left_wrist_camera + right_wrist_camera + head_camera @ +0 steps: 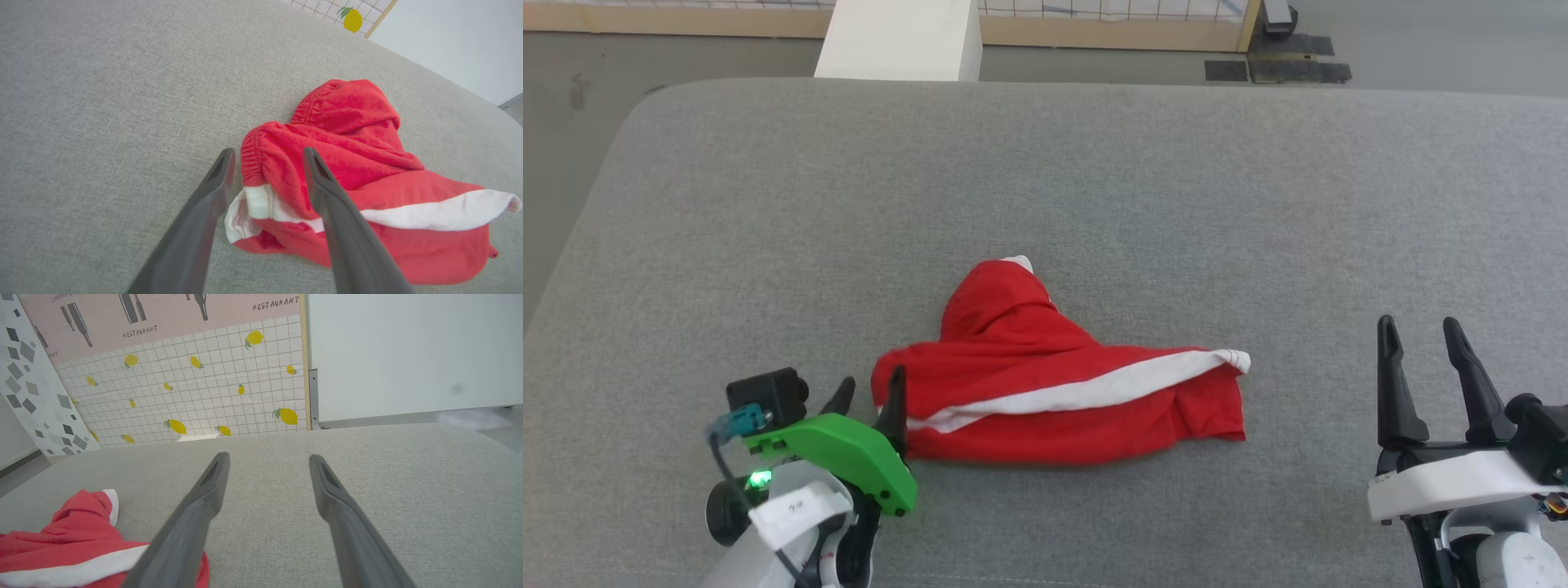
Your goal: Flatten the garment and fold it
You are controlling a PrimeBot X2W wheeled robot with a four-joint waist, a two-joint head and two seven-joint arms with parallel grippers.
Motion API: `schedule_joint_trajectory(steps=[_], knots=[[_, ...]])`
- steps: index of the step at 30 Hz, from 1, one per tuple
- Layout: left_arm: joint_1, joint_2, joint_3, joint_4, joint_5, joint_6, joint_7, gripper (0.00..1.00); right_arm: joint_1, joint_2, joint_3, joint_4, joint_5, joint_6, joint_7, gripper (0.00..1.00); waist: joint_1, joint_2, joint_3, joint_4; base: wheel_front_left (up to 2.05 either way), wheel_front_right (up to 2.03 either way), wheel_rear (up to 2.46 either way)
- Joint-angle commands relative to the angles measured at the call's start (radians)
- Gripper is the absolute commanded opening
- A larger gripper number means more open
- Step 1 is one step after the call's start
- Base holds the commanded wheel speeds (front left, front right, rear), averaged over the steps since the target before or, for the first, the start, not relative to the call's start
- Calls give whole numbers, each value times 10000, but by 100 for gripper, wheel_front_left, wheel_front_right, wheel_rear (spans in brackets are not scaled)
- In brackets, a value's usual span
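Observation:
The red shorts (1045, 384) lie crumpled in a heap on the grey padded surface (1094, 180), a white side stripe running across them and a bunched part rising toward the back. My left gripper (872, 390) is open at the heap's left end, its fingers straddling the gathered waistband corner (261, 163) just above the fabric. In the left wrist view the shorts (367, 192) spread to the right of my left gripper (267, 157). My right gripper (1421, 335) stands open well to the right of the cloth, over bare surface. In the right wrist view the shorts (73, 539) sit at the lower left of that gripper (267, 461).
The grey surface's far edge (1045, 86) borders a white block (898, 39) and a wooden-framed tiled panel (1111, 24). A lemon-patterned wall panel (196, 388) and a plain white wall (408, 351) stand beyond the surface.

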Motion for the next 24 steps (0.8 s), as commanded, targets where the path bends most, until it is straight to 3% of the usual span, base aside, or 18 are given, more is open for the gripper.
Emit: schedule_joint_trajectory(steps=[1,5,10,17,24], knots=[[181,-60,91,-104,7,-140,-342,100,-29,-5,45,-64,-43,-15,47,100,0,0,-65,50,0,0,0],[482,-5,344,-308,329,-368,-1558,100,50,-5,61,-215,-64,-15,195,100,0,0,-155,125,0,0,0],[894,305,204,-362,870,-757,-2088,100,191,-5,76,-407,-47,-15,357,100,0,0,-252,209,0,0,0],[933,1202,-649,44,1446,-1265,-1160,100,341,-5,73,-580,-27,-15,497,100,0,0,-311,311,0,0,0],[57,1142,-1162,863,1451,-1999,-313,100,339,-5,137,-651,-15,-15,544,100,0,0,-214,298,0,0,0]])
